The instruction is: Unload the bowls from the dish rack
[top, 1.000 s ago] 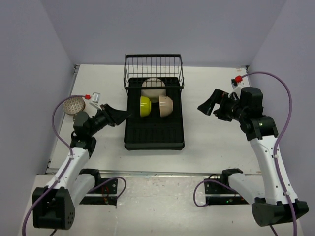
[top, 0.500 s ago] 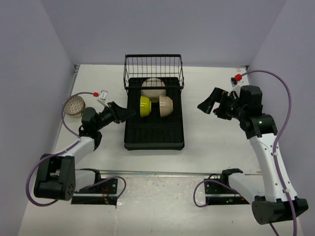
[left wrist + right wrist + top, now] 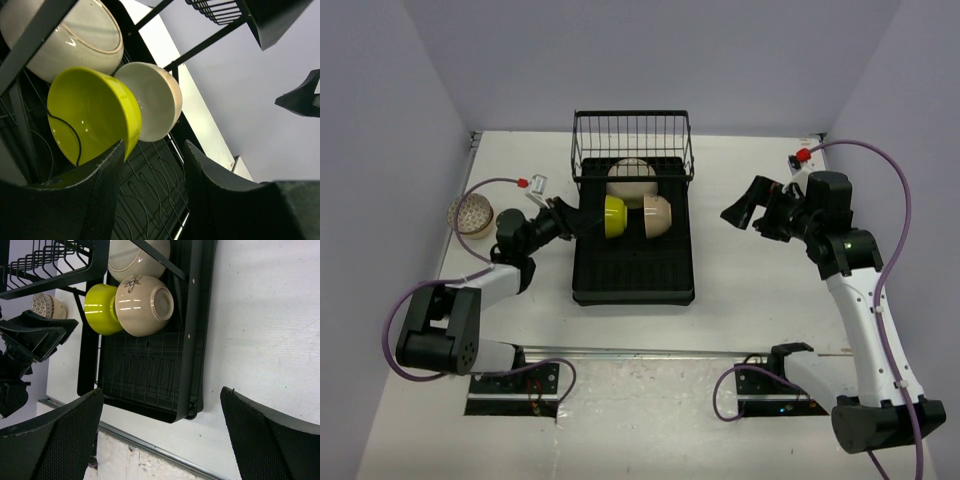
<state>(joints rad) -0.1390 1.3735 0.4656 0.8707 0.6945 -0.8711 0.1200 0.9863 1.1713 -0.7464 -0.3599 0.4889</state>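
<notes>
The black dish rack [image 3: 633, 270] holds three bowls on edge: a lime-yellow bowl [image 3: 614, 217], a cream bowl [image 3: 657, 215] and a larger cream bowl [image 3: 631, 180] by the wire basket. The net-pattern bowl [image 3: 471, 214] stands on the table at the left. A third cream bowl is not in view. My left gripper [image 3: 572, 217] is open at the rack's left edge. In the left wrist view the lime-yellow bowl's rim [image 3: 127, 117] sits just above the left fingertip [image 3: 117, 150], not between the jaws. My right gripper [image 3: 745, 208] is open and empty, right of the rack.
The rack's wire basket [image 3: 632, 140] rises at the far end. A small white part with a red cap [image 3: 800, 162] sits on my right arm's wrist. Grey walls close in the table on both sides and at the back.
My left gripper has moved right, away from the net-pattern bowl, up to the rack's left edge by the lime-yellow bowl. The right arm has barely moved.
</notes>
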